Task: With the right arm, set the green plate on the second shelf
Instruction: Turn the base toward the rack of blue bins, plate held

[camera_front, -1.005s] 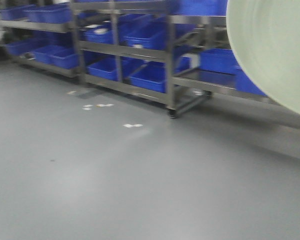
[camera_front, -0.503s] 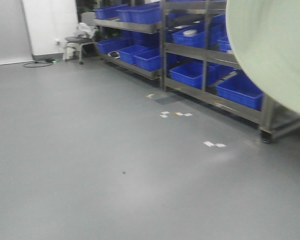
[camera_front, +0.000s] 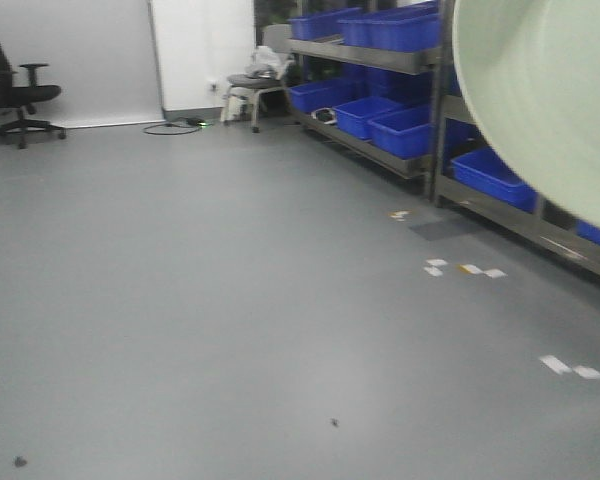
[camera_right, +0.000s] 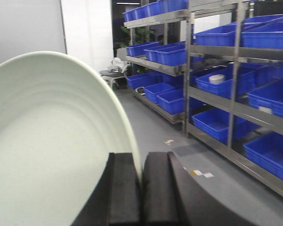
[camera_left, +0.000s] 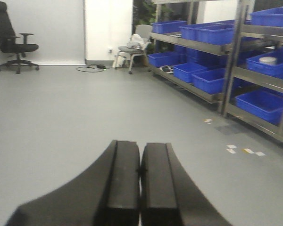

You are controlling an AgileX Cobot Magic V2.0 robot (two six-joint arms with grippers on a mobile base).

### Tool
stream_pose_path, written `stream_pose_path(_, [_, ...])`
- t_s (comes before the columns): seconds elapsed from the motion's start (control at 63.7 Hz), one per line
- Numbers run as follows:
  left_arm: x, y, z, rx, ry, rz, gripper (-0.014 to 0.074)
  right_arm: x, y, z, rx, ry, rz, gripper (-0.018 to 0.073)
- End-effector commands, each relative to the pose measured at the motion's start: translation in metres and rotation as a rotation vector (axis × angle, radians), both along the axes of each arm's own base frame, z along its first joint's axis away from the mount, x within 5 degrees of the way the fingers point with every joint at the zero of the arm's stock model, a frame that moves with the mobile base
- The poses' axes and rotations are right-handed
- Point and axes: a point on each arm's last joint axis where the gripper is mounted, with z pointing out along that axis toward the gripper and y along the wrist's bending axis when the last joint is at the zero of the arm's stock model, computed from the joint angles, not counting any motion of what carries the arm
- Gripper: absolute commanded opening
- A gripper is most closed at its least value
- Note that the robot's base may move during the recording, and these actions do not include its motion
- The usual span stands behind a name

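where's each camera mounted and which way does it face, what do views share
Front: on the robot's front, facing forward over the floor toward the shelves; no arm shows, only the green plate top right.
Left wrist: behind the left gripper, shut and empty, facing those shelves.
Right wrist: behind the right gripper, shut on the plate's rim.
Shared: front and left wrist both see the black office chair.

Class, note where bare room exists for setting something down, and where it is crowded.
Bare: the grey floor between the black office chair and the steel shelving racks. Crowded: rack tiers packed with blue plastic bins.
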Motion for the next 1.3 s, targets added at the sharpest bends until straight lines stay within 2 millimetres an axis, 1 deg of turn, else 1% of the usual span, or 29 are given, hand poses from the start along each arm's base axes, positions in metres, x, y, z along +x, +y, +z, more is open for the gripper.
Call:
stream_pose_path(0.0, [0.0001,-0.0003,-0.0054,-0.011,-0.058,-0.003,0.0131,-0.0031,0.0003,0.0206,0.016,-0.135,0.007,0.003])
stream_pose_path(1.288, [0.0001,-0.0003,-0.0054,-0.011,-0.058,-0.003,0.0131,-0.0031,0.0003,0.0206,0.016,-0.135,0.007,0.003])
